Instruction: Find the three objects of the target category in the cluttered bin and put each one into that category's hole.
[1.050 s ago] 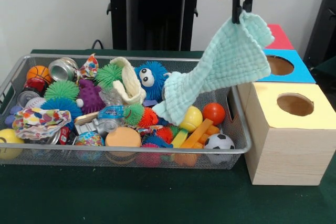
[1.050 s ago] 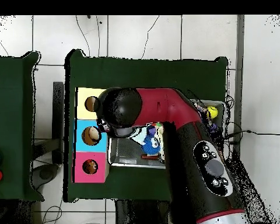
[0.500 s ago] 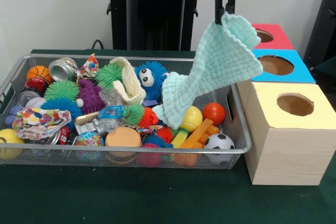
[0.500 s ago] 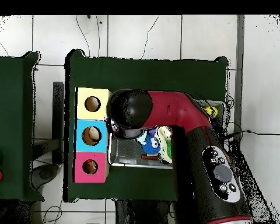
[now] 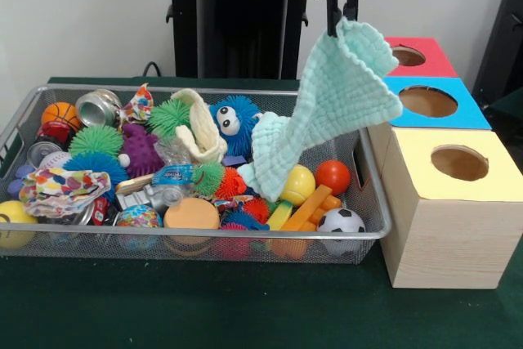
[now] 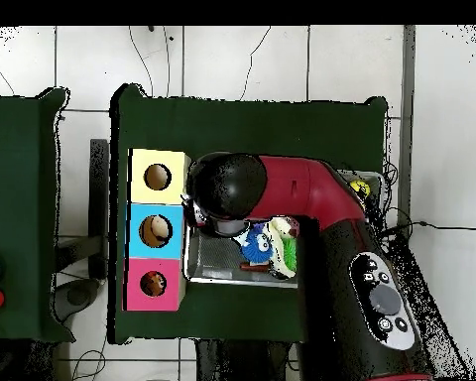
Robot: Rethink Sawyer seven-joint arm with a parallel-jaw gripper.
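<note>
Nearest the camera, the wire bin (image 5: 372,202) held its jumble of balls and toys, with a blue printed wrapper (image 5: 173,174) whose lettering was too small to read. Above it, the mint cloth (image 5: 327,112) trailed its lower end among the toys while its top corner was pinched between the clenched fingers of the gripper (image 5: 341,7). Over the last second it had drifted back from the blue box (image 5: 453,116) toward the bin, so I judged the drop-off unfinished.
</note>
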